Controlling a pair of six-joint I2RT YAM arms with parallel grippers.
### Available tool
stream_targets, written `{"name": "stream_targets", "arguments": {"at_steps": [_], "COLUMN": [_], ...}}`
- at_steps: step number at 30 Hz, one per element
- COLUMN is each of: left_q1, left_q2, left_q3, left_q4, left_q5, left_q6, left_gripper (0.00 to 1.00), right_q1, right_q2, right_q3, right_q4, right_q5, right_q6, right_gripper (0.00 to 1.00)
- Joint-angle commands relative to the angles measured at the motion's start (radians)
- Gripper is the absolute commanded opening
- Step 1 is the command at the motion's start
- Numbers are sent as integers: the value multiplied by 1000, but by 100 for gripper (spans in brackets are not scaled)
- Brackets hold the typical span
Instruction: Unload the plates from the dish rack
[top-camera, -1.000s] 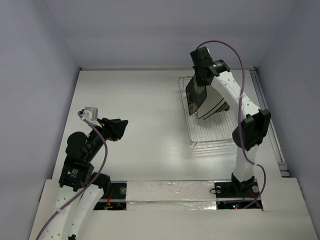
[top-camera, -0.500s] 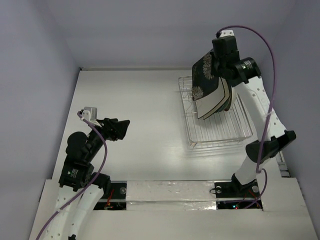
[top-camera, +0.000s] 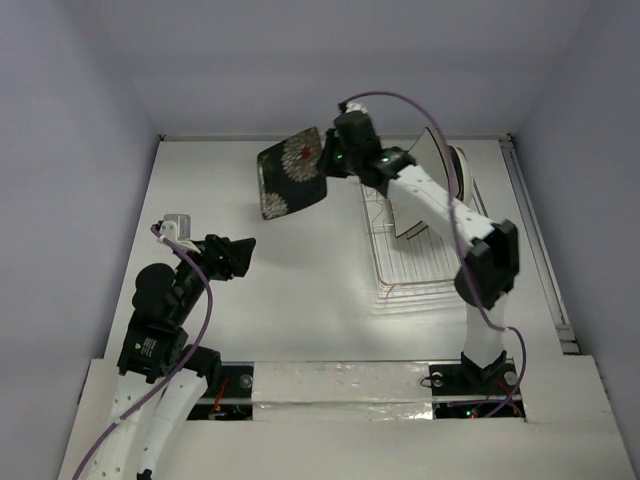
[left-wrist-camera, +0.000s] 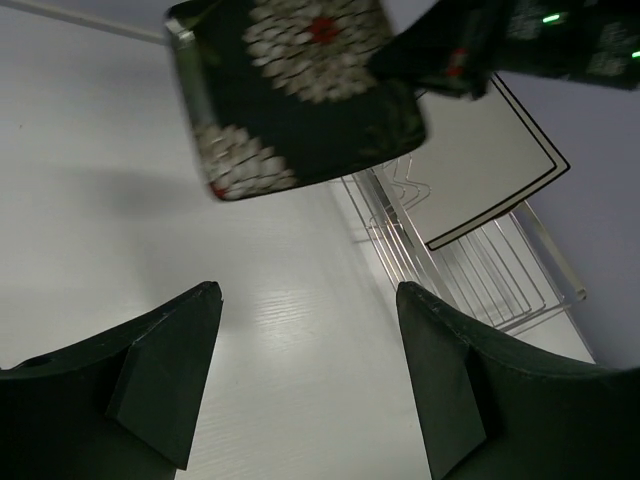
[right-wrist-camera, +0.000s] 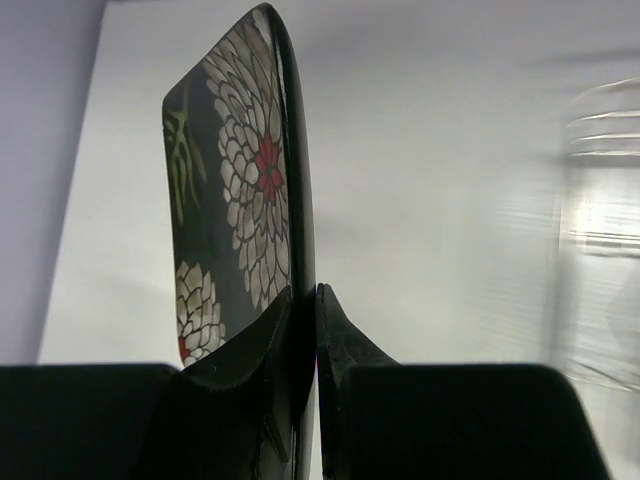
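Hanging on edge above the table (top-camera: 250, 300), the small black floral plate (top-camera: 293, 172) is out of the dish rack (top-camera: 430, 265) and well to its left, its chrysanthemum face toward the left arm. The right gripper (top-camera: 325, 160) is clamped on the plate's rim, 1 finger on each face, and the right wrist view shows the pinch sitting close to 1 side of the square rather than at its middle.

With so short a bite, the plate looks liable to pivot if swung fast. The step in hand appears to be carrying it to a resting place, and doing that well likely means a slow descent, rolling the wrist until the plate lies nearly flat, touching 1 edge to the bare tabletop first, and letting go only once it is supported.

The left gripper (top-camera: 240, 258) waits just below and nearer the camera with its 2 fingers spread wide and nothing between them. The plate fills the top of its wrist view, so the path down should stay clear of it unless a pass is intended.

Inside the rack, the white square dark-rimmed plate (top-camera: 408, 222) leans among the tines. Another pale rim shows behind the right arm, too hidden to identify or count.
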Motion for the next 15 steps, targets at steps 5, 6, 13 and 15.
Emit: {"name": "stream_targets", "arguments": {"at_steps": [5, 6, 13, 15], "left_q1": [3, 3, 3, 3], "left_q2": [-6, -5, -2, -2], "left_q3": [26, 25, 23, 23], "left_q4": [20, 21, 26, 26], "left_q5": [-15, -14, -3, -3], "left_q6": [-6, -6, -2, -2], "left_gripper": [68, 68, 68, 68], "right_q1": [73, 82, 82, 82], "right_q2": [277, 302, 478, 507], "right_q3": [156, 171, 272, 286], "right_q4": [429, 458, 464, 463], "right_q5": [-173, -183, -220, -243], "right_q6": [292, 324, 393, 413], "right_gripper": [0, 0, 0, 0]}}
